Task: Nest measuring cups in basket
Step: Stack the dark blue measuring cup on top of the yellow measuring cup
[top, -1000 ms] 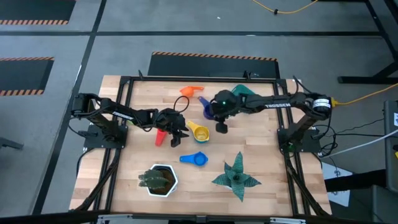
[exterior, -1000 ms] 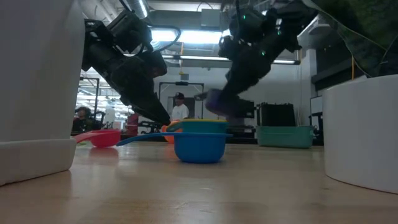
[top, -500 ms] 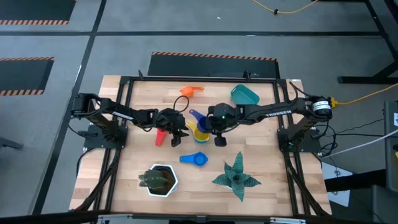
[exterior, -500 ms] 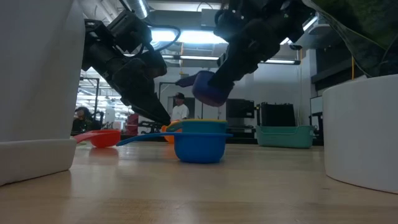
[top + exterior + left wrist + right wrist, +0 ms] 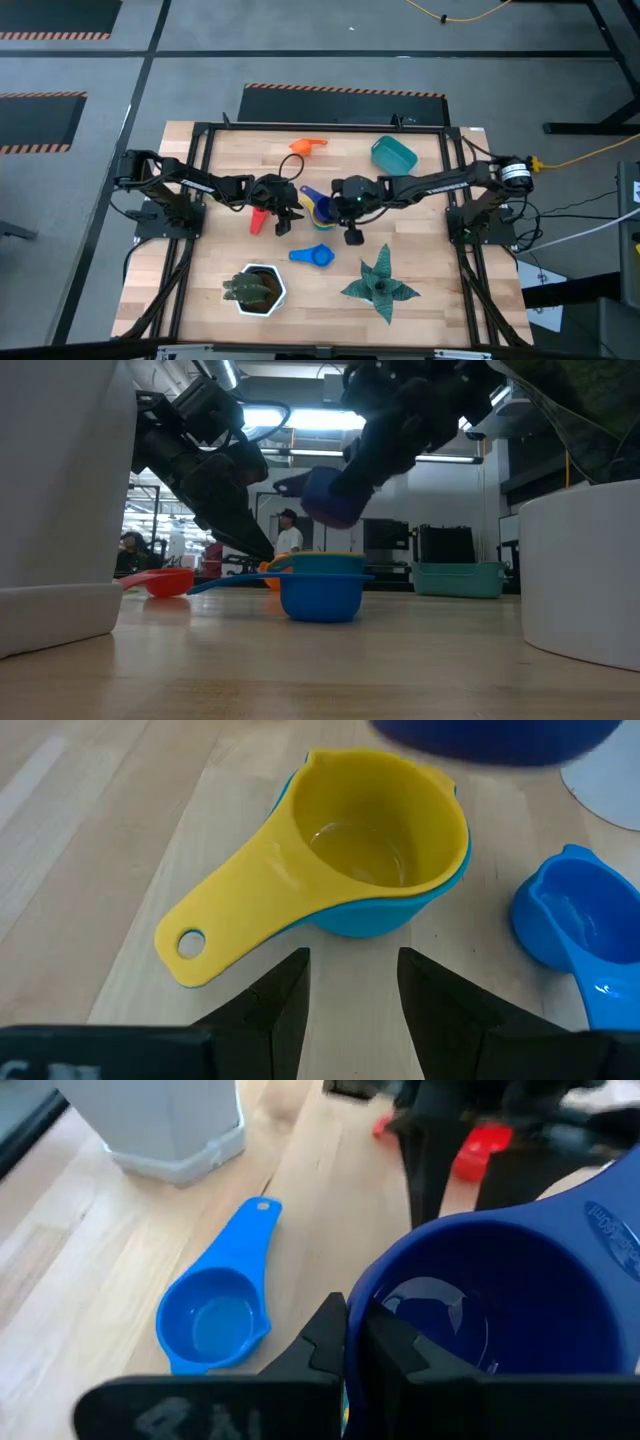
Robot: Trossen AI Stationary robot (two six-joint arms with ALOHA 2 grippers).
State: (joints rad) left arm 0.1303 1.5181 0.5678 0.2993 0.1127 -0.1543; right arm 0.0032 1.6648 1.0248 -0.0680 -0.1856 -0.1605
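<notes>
right gripper (image 5: pixel 338 203) sits over the middle of the table (image 5: pixel 430 250) with its fingers pinched tight on the rim of the dark blue measuring cup (image 5: pixel 480 1315), which it holds in the air — the low view shows that cup (image 5: pixel 325 497) clear of the wood, above the yellow measuring cup (image 5: pixel 375 825). left gripper (image 5: pixel 283 218) hovers just beside, its fingers (image 5: pixel 270 1010) partly apart and holding nothing, with the yellow cup straight ahead. the left wrist view shows that the yellow cup is nested inside a light blue measuring cup (image 5: pixel 375 915); the low view shows the two layers too. a smaller blue measuring cup (image 5: pixel 312 255) lies alone nearer the front edge, handle toward the white pot (image 5: pixel 255 289). red measuring cup (image 5: pixel 259 219) lies by the left arm, orange measuring cup (image 5: pixel 307 146) near the far edge. basket (image 5: pixel 394 153) stands at the far right of the table, well apart from both grippers, and nothing shows in it. green star-shaped plant (image 5: pixel 380 285) is at the front right. writing — pale letters on the dark blue cup's handle, too small to read.
</notes>
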